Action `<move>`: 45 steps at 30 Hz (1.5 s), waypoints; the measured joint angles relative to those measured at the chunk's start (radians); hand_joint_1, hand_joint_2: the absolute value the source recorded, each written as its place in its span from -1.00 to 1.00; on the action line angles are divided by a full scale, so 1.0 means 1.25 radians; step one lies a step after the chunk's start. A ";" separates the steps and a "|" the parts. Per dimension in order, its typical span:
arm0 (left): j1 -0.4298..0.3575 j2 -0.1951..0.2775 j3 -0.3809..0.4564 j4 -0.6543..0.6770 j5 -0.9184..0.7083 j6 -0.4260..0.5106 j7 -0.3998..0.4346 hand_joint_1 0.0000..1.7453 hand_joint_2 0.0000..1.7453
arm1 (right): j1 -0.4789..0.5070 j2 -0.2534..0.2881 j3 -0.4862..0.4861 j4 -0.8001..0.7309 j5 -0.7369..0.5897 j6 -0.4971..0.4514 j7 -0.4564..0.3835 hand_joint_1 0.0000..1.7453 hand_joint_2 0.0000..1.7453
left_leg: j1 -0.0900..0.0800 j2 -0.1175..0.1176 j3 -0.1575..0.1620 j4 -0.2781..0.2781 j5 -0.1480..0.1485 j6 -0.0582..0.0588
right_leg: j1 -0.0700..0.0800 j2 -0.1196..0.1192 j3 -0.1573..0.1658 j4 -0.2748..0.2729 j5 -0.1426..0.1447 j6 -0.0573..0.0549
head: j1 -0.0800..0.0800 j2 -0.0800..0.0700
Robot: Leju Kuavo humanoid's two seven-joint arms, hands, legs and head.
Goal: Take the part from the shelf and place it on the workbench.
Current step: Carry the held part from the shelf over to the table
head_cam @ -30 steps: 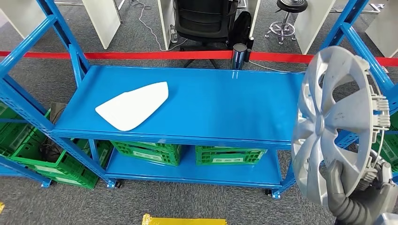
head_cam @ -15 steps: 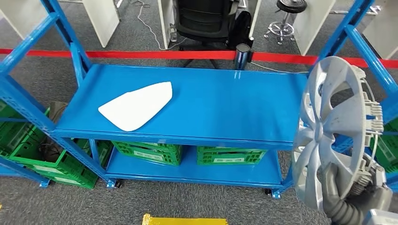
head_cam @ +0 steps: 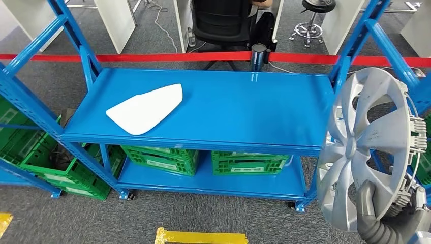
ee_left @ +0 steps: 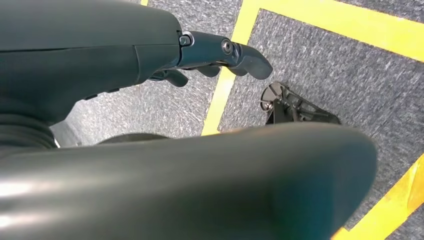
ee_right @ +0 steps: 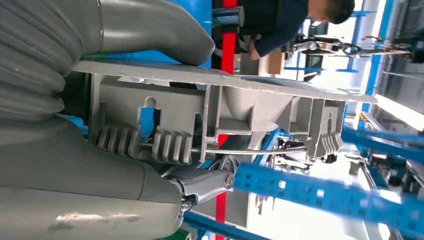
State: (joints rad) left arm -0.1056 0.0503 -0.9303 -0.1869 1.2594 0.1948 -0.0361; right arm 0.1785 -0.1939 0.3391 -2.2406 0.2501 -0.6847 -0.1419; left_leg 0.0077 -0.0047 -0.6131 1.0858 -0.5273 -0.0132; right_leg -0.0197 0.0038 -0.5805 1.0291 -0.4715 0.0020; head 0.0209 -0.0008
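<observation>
The right hand [head_cam: 378, 216] grips the wheel cover [head_cam: 368, 147]. That is the part for this job. In the head view it is at about 4 o'clock, off the right end of the shelf [head_cam: 244, 109]. It stands on its edge, and its spoked face looks toward the shelf. The thick grey thumb presses on the spoked face near the low rim. In the right wrist view the thumb [ee_right: 150, 30] lies on one side of the rim and the darker fingers [ee_right: 200, 182] hook round the clips on the other side. So the cover [ee_right: 225, 100] is pinched tight.

The left hand [ee_left: 220, 55] hangs down over grey floor with yellow lines. It holds nothing. Its fingers look partly curled, but I cannot tell how far they are shut.

A flat white piece [head_cam: 145, 108] lies on the top shelf at about 10 o'clock. Green crates [head_cam: 201, 162] sit on the low shelf. A red tape [head_cam: 167, 57] runs behind the shelf at 12 o'clock.

I think the taking step is done, because the cover is off the shelf and in the hand. The carrying step is in hand now. No table is in the pictures, so the robot likely has to turn and walk to find it. The cover is wide and held by one edge only. The grip should stay firm, and the cover should be kept away from the blue shelf post [head_cam: 350, 51] while turning. After that it needs to be laid down flat on the table before the hand lets go.
</observation>
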 joint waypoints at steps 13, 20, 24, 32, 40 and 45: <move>-0.012 -0.002 0.000 0.000 -0.025 0.015 0.000 -1.00 -1.00 | 0.025 0.026 -0.034 0.015 -0.046 0.000 -0.055 1.00 1.00 | -0.013 0.002 0.126 -0.093 -0.025 0.032 | 0.006 -0.002 -0.081 -0.009 0.091 0.020 | -0.035 0.000; -0.009 -0.001 0.000 0.001 -0.024 0.018 0.004 -1.00 -1.00 | 0.025 0.028 -0.039 0.015 -0.046 0.000 -0.052 1.00 1.00 | -0.006 0.010 0.063 -0.093 0.039 0.044 | 0.001 -0.001 -0.105 0.209 -0.076 0.040 | -0.013 0.000; -0.009 -0.004 0.000 0.001 -0.018 0.019 0.013 -1.00 -1.00 | 0.023 0.028 -0.043 0.015 -0.040 0.000 -0.044 1.00 1.00 | -0.006 0.010 0.019 -0.068 0.058 0.033 | -0.001 -0.001 0.028 0.061 -0.029 0.039 | -0.002 0.000; -0.008 -0.010 0.000 0.001 -0.006 0.026 0.037 -1.00 -1.00 | 0.021 0.028 -0.046 0.014 -0.028 0.000 -0.018 1.00 1.00 | -0.004 0.007 -0.052 0.059 -0.020 0.000 | 0.000 -0.004 0.045 -0.020 -0.034 -0.003 | -0.017 0.000; -0.010 -0.014 0.000 0.001 -0.012 0.035 0.036 -1.00 -1.00 | 0.024 0.028 -0.048 0.014 -0.023 0.000 -0.007 1.00 1.00 | -0.006 0.005 0.087 -0.052 0.001 0.015 | 0.010 -0.004 -0.002 -0.014 0.008 0.006 | -0.042 0.000; -0.009 -0.019 -0.001 0.001 -0.018 0.015 0.032 -1.00 -1.00 | 0.034 0.026 -0.053 0.014 -0.029 0.000 0.008 1.00 1.00 | -0.006 0.006 0.092 -0.091 0.014 0.037 | 0.008 -0.006 -0.025 0.010 -0.002 0.030 | -0.039 0.000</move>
State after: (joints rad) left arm -0.1170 0.0271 -0.9311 -0.1860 1.2375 0.2139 0.0038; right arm 0.2215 -0.1609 0.2734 -2.2229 0.2137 -0.6848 -0.1325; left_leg -0.0003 0.0027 -0.4976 0.9717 -0.5095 0.0337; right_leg -0.0101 -0.0032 -0.6115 1.0416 -0.4743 0.0396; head -0.0284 -0.0008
